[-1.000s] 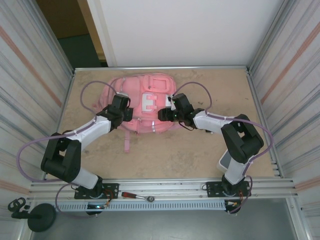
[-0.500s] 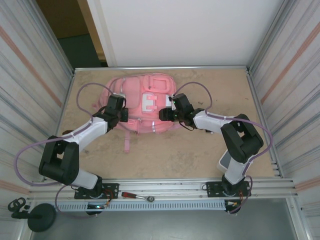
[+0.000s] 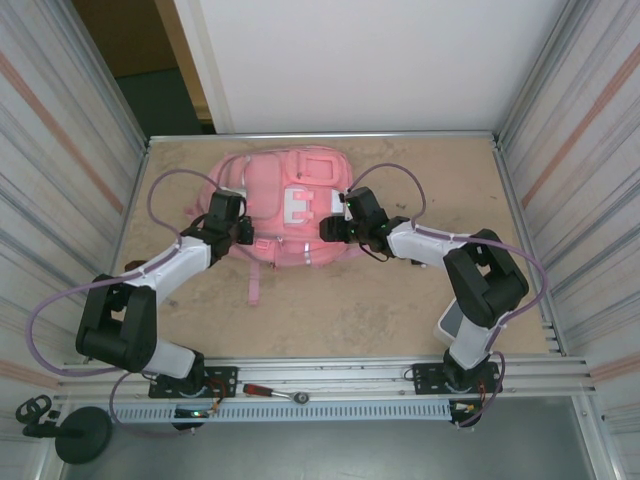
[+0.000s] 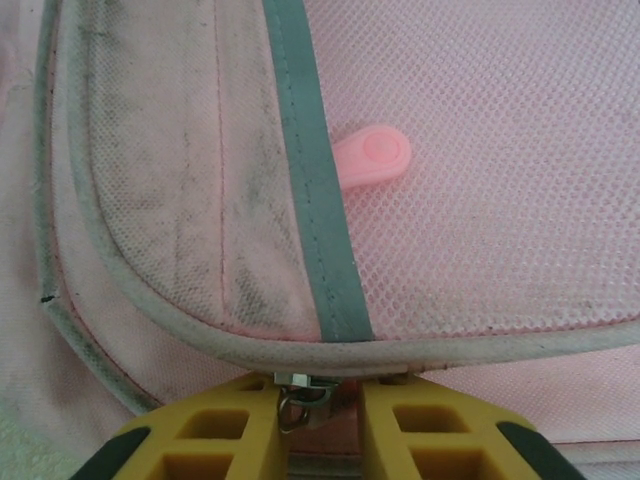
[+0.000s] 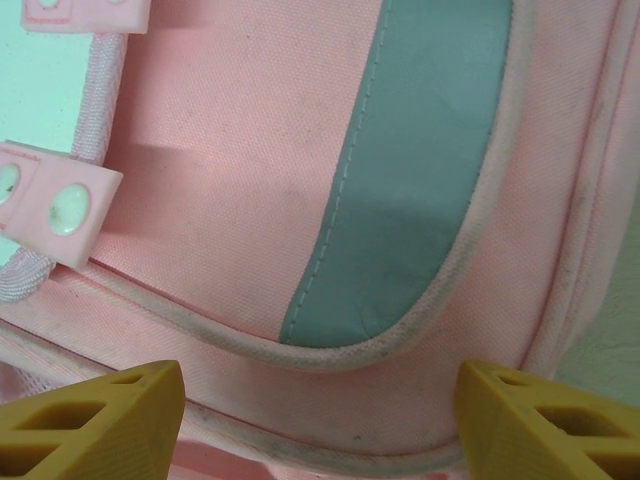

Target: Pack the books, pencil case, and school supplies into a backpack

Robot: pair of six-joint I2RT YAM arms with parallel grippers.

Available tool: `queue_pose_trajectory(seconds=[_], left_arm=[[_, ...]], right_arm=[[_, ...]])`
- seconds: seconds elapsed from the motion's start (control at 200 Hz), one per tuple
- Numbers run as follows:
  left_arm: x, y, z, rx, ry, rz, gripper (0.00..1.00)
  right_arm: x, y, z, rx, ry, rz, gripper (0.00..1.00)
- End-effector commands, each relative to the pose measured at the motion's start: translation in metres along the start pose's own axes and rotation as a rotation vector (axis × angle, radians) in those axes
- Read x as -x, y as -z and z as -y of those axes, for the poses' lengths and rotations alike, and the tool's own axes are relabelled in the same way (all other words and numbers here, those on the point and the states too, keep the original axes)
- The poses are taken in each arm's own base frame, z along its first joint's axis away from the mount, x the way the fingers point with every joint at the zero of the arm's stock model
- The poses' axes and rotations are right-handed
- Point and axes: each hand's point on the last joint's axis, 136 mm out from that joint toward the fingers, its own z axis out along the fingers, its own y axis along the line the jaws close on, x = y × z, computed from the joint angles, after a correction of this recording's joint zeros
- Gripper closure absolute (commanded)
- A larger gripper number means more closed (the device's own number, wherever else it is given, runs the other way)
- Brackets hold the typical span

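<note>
Backpack [image 3: 290, 205] lies upper centre of the frame; left gripper [image 4: 325, 398] apparently pinches its metal zip pull [image 4: 298, 402]; right gripper [image 5: 320, 400] holds fingers wide apart.

A sand-brown tabletop [image 3: 330, 310] sits boxed in by 2 corrugated metal side walls [image 3: 60, 150], with a plain white panel [image 3: 370, 60] closing the back. An aluminium rail [image 3: 330, 372] lines the near edge, above a grey surface [image 3: 330, 450]. A dark doorway [image 3: 150, 70] opens at rear left. Lighting is even and flat.
</note>
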Motion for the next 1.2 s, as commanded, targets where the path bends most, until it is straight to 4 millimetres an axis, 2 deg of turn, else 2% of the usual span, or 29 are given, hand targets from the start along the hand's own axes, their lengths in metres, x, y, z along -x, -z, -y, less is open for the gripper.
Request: queue_pose_trajectory(seconds=[0.0,0.11,0.391,0.651,0.696,0.736,0.772,1.007,1.102,1.192], left_arm=[[0.003,0.002,0.002,-0.035,0.036,0.022,0.71],[0.005,0.000,0.003,-0.045,0.042,0.023,0.66],[0.009,-0.009,0.011,-0.076,0.040,0.021,0.66],[0.010,-0.009,0.012,-0.081,0.036,0.037,0.78],[0.010,-0.008,0.012,-0.084,0.034,0.039,0.82],[0.010,-0.007,0.011,-0.081,0.034,0.042,0.90],[0.010,-0.005,0.010,-0.076,0.037,0.046,0.93],[0.011,0.013,0.006,-0.074,0.033,0.090,0.98],[0.009,0.021,0.012,-0.121,0.028,0.082,1.00],[0.008,0.028,0.022,-0.182,0.039,0.065,1.00]], right_arm=[[-0.016,0.008,0.016,-0.079,-0.004,-0.053,0.30],[-0.016,0.009,0.015,-0.077,-0.005,-0.050,0.30],[-0.017,0.007,0.015,-0.075,-0.005,-0.051,0.29],[-0.021,0.007,0.027,-0.122,0.004,-0.052,0.28],[-0.021,0.007,0.028,-0.129,0.004,-0.054,0.28],[-0.022,0.007,0.031,-0.136,0.006,-0.056,0.27],[-0.022,0.007,0.034,-0.149,0.009,-0.058,0.27],[-0.021,0.011,0.050,-0.210,0.022,-0.063,0.27],[-0.017,0.017,0.058,-0.240,0.026,-0.060,0.26],[-0.009,0.029,0.053,-0.217,0.026,-0.043,0.26]])
